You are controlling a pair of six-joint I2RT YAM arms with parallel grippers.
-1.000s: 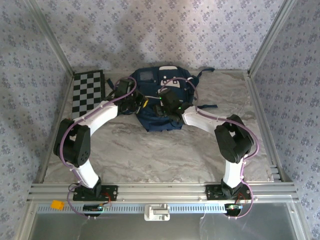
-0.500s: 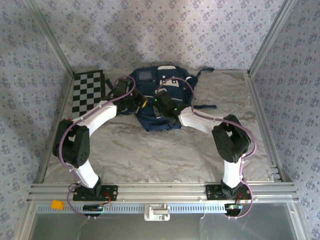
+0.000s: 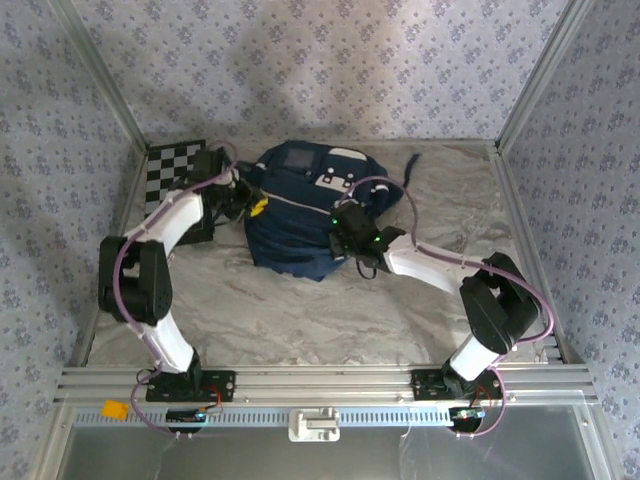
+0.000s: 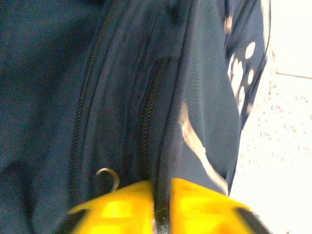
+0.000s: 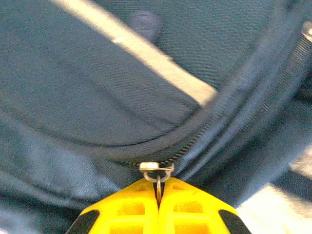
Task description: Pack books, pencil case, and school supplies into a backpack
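The navy backpack (image 3: 300,215) lies at the back middle of the table, white trim and pale patches facing up. My left gripper (image 3: 256,207) is at the bag's left edge, and its yellow fingers (image 4: 117,207) are shut on a dark fold of backpack (image 4: 58,83) fabric beside a zip line. My right gripper (image 3: 347,238) sits on the bag's right side. It is shut on the small metal zipper pull (image 5: 157,169) of the backpack (image 5: 97,83), with the closed zip running up to the right. Books, pencil case and school supplies are out of view.
A black-and-white chequered board (image 3: 168,178) lies at the back left, partly under my left arm. A dark strap (image 3: 410,165) trails off the bag toward the back right. Aluminium frame posts and patterned walls close in the table (image 3: 300,310) on three sides.
The backpack has shifted left and turned, spreading wider. My left gripper pulled left toward the board, holding the fabric. My right gripper moved nearer and to the right along the bag.
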